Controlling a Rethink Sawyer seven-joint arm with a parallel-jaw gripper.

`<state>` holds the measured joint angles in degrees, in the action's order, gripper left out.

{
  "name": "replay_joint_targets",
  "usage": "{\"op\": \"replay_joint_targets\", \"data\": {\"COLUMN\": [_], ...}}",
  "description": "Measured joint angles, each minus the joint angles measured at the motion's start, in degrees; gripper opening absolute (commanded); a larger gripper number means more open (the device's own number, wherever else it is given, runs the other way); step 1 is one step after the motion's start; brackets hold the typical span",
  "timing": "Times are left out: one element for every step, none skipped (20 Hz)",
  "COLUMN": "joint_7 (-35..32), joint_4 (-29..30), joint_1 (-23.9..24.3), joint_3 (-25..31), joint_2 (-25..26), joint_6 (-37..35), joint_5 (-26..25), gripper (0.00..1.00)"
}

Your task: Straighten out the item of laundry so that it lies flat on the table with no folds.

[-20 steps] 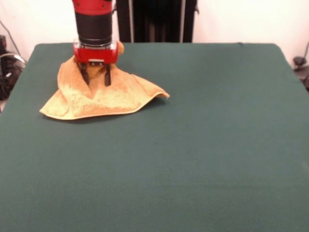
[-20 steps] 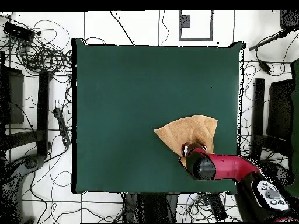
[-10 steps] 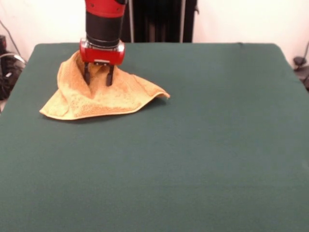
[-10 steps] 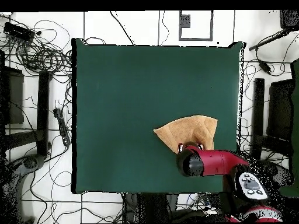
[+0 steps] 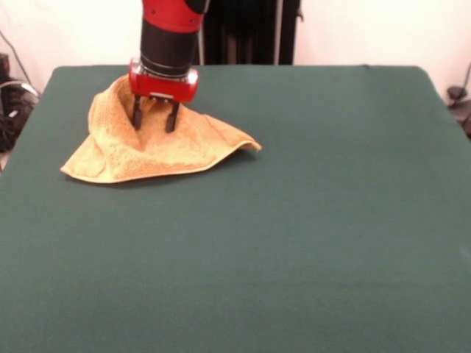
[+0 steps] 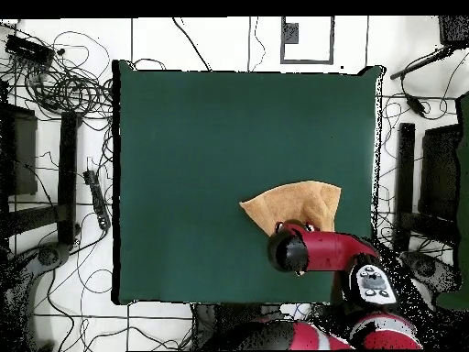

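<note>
Towel [image 5: 147, 147], folded into a rumpled triangle, lies near the table's [image 5: 309, 220] far left corner. Gripper [image 5: 154, 123], fingers parted and holding nothing, stands at the raised fold. To unfold cleanly, it should pinch only the top layer.

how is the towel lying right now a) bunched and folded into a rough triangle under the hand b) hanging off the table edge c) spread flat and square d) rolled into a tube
a: the towel sits heaped in a rough triangle with folded layers on the table, and the hand is down on its raised part with its two fingers apart.
</note>
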<state>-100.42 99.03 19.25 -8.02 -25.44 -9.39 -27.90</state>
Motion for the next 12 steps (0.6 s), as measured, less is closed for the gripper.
{"op": "replay_joint_targets", "data": {"joint_7": [0.0,0.0,0.0,0.0,0.0,0.0,0.0,0.0,0.0,0.0,0.0,0.0], "joint_4": [-0.1,-0.2,-0.2,-0.3,-0.3,-0.3,-0.3,-0.3,-0.3,-0.3,-0.3,-0.3], "joint_1": [-0.5,-1.1,-1.5,-2.5,-2.6,-2.8,-3.0,-3.2,-3.2,-3.2,-3.2,-3.2], "joint_3": [-0.3,-0.8,-1.0,-1.7,-1.9,-2.1,-2.3,-2.5,-2.6,-2.7,-2.7,-2.7], "joint_2": [0.1,0.3,0.5,0.8,0.9,1.0,1.1,1.2,1.2,1.2,1.3,1.3], "joint_6": [0.0,0.0,0.0,0.0,0.0,0.0,0.0,0.0,0.0,0.0,0.0,0.0], "joint_5": [0.5,1.4,2.1,3.9,4.3,4.8,5.2,6.0,6.9,7.2,7.6,8.1], "gripper": [1.00,1.00,1.00,1.00,1.00,1.00,1.00,1.00,1.00,1.00,1.00,1.00]}}
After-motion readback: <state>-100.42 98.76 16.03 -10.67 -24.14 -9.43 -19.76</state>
